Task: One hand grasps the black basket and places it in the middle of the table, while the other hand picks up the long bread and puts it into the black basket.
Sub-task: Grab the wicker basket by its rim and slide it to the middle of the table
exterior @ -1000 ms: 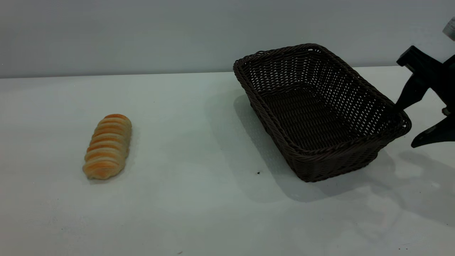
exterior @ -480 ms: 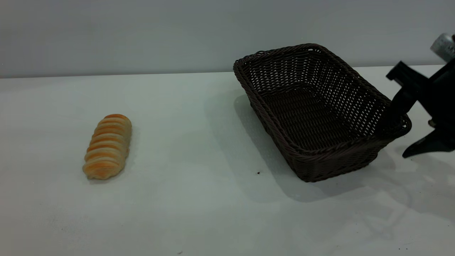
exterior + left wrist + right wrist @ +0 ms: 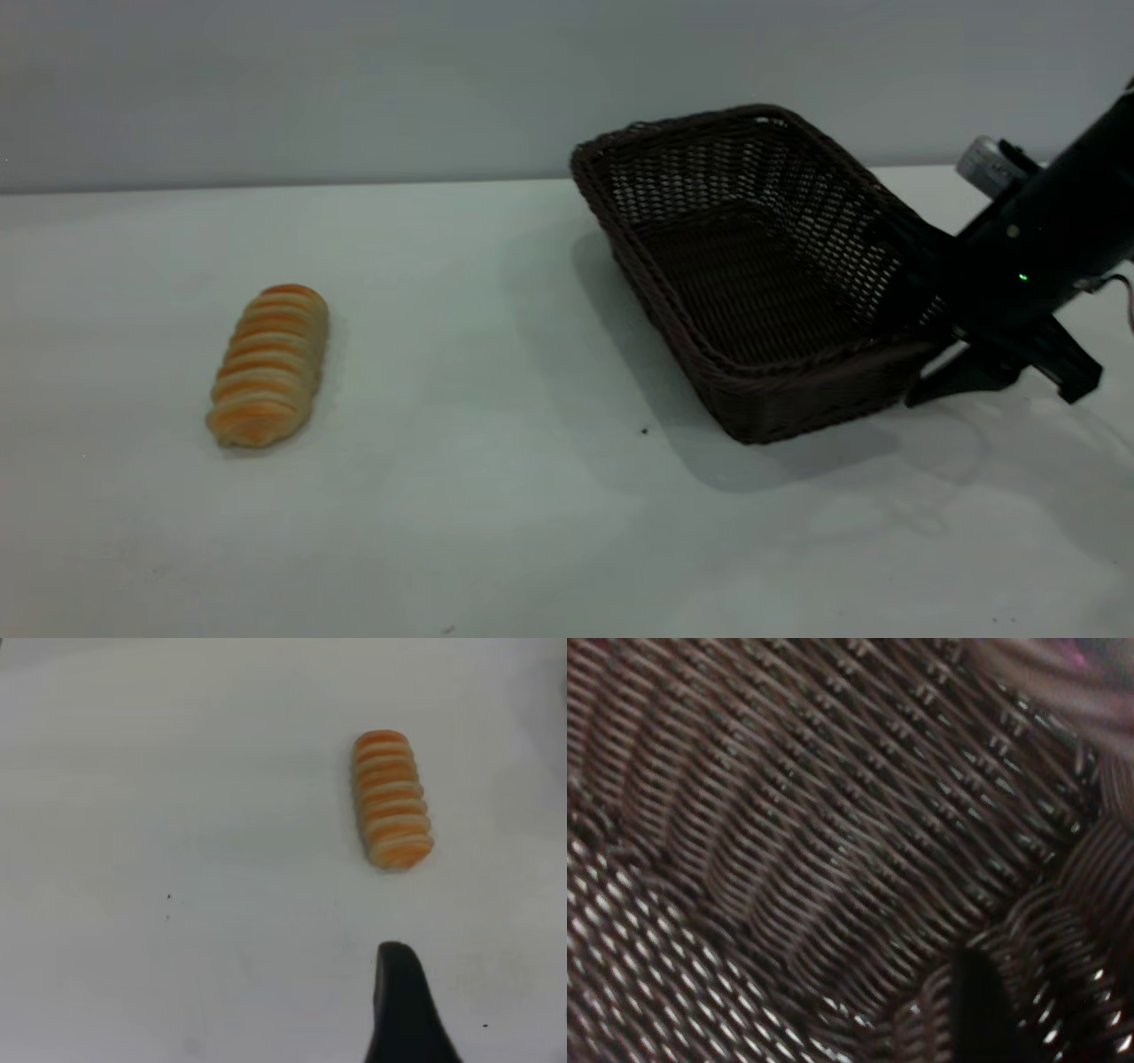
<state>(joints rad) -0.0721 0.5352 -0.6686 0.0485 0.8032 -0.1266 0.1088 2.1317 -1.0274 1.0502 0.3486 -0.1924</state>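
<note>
The black basket point(image 3: 762, 266) stands on the table point(image 3: 496, 496) at the right. My right gripper point(image 3: 921, 328) is at its right end, open. One finger point(image 3: 908, 244) is inside the wall and the other point(image 3: 943, 383) is outside, low by the base. The right wrist view is filled by the basket's weave point(image 3: 788, 833), with one dark finger point(image 3: 974, 1010) beside the braided rim. The long bread point(image 3: 268, 364) lies alone at the left, and shows in the left wrist view point(image 3: 392, 799). My left gripper point(image 3: 425, 1028) hovers above the table short of the bread, one finger point(image 3: 403, 1010) showing, empty.
A grey wall runs behind the table's far edge. A small dark speck point(image 3: 644, 431) lies in front of the basket. Bare tabletop separates the bread from the basket.
My right gripper moved left and down from beside the basket until its fingers straddle the right wall. The basket shifted a little to the left. The bread has not moved.
</note>
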